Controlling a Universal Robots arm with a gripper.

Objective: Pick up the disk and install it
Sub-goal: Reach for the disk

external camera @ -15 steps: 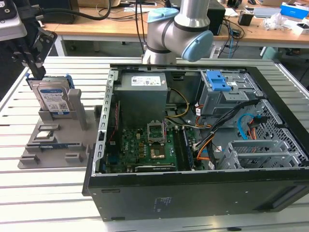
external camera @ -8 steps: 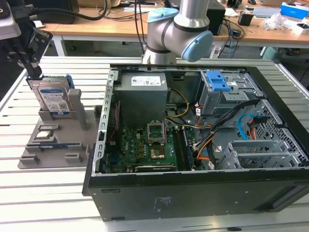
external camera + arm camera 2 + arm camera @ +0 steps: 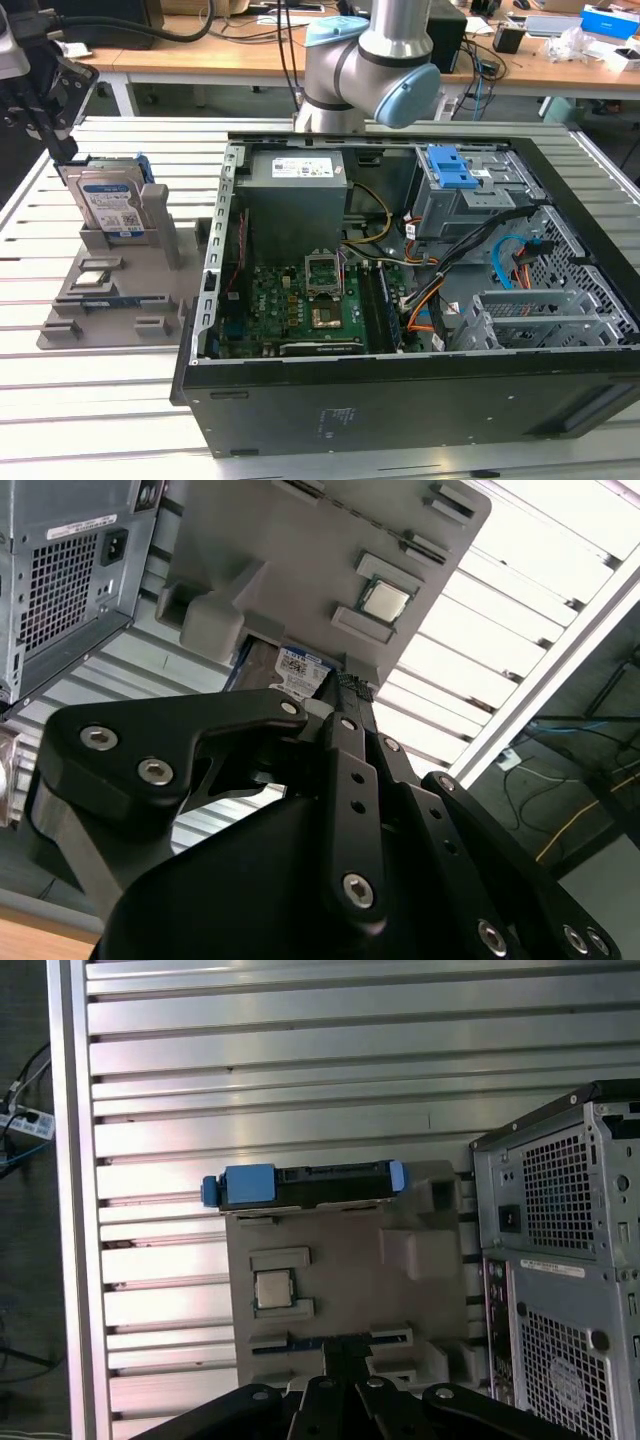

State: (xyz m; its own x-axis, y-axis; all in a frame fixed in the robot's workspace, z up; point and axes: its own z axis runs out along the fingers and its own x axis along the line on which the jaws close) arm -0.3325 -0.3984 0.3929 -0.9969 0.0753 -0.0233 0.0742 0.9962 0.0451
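Observation:
The disk (image 3: 110, 205) stands on edge in a slot at the far end of a grey fixture tray (image 3: 150, 285), at the exterior view's left. Its white-and-blue label faces the front and blue rails clip its sides. In the first wrist view the disk (image 3: 310, 1185) shows edge-on with blue rail ends. In the second wrist view its label (image 3: 298, 666) peeks out past the fingers. My black gripper (image 3: 64, 150) hangs just above and to the left of the disk, apart from it. The fingertips (image 3: 346, 1348) look pressed together with nothing between them.
The tray also carries a processor chip (image 3: 272, 1288) and a memory stick (image 3: 100, 303). The open computer case (image 3: 215, 250) fills the exterior view's right, with a power-supply box (image 3: 297, 195), a motherboard (image 3: 300, 300) and a grey bay with a blue latch (image 3: 450, 168). All rests on a slatted metal table (image 3: 100, 420).

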